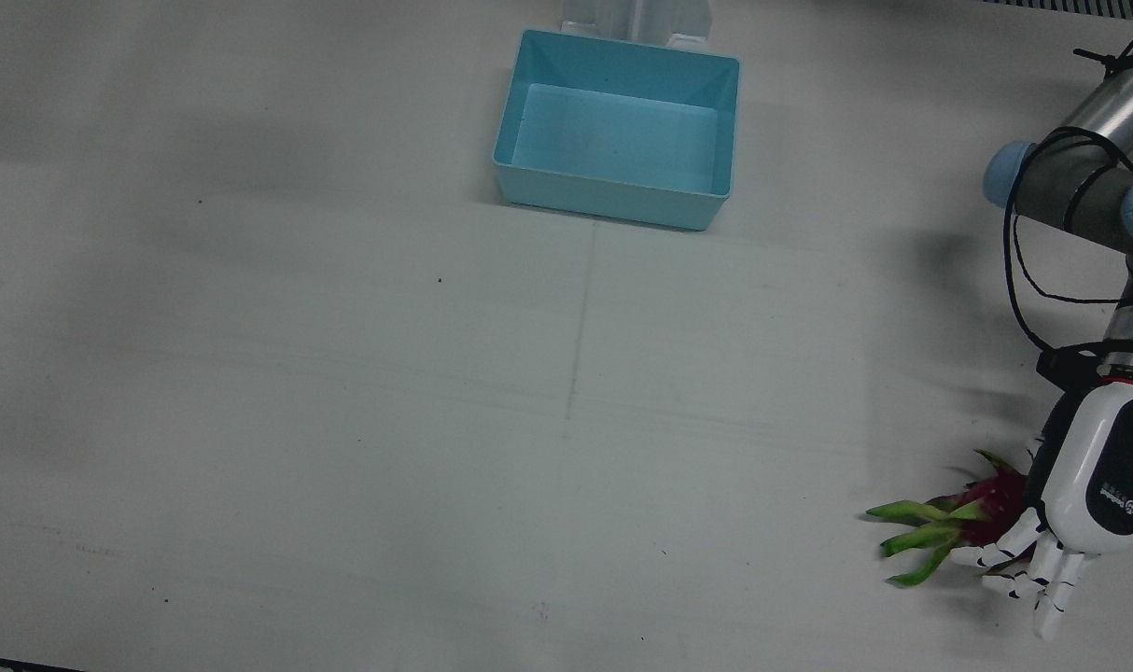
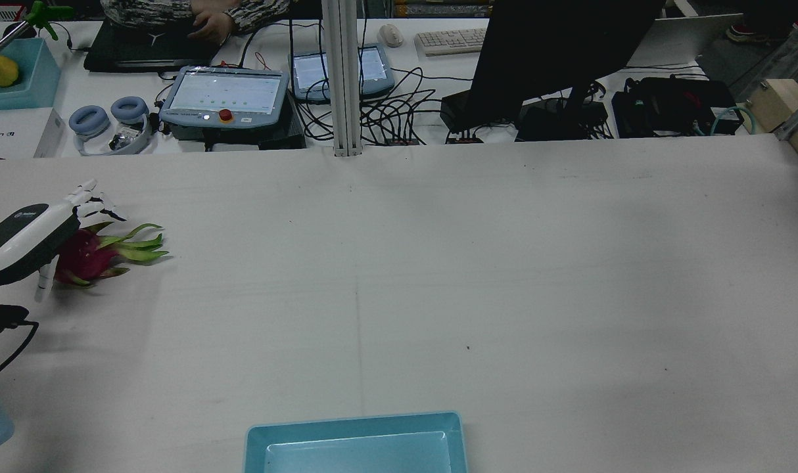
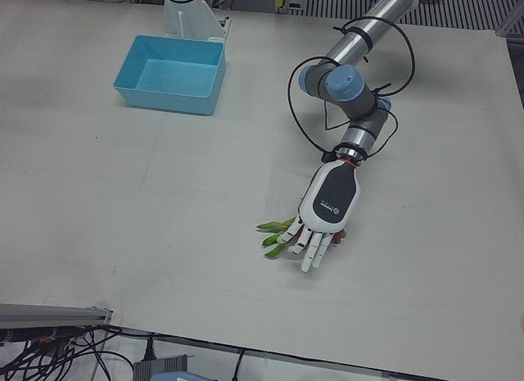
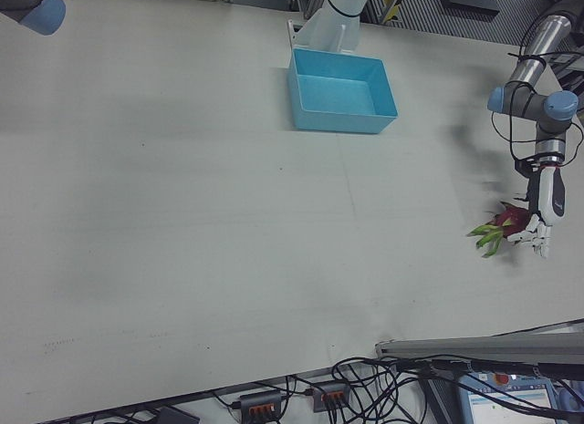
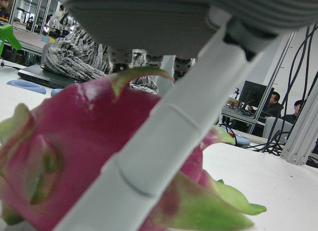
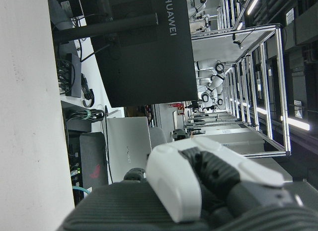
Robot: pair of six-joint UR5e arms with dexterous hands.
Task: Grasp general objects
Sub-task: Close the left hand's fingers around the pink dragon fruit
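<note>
The left hand (image 1: 1084,509) lies palm-down over one dragon fruit (image 1: 982,509), fingers (image 1: 1042,579) spread and extended past it; whether they actually clamp it I cannot tell. The fruit rests on the table (image 1: 342,420) near the operators' edge on the robot's left side, its long axis running across the table, green leafy tips pointing toward the centre. The right hand (image 6: 208,186) shows only in its own camera, its state unclear. One blue bin (image 1: 618,131) sits well apart, near the pedestals.

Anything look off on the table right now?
Nothing stands out. The dragon fruit lies intact on its side near the table's edge under the left hand, whose fingers reach over it. The blue bin stands upright and empty. No spills.
</note>
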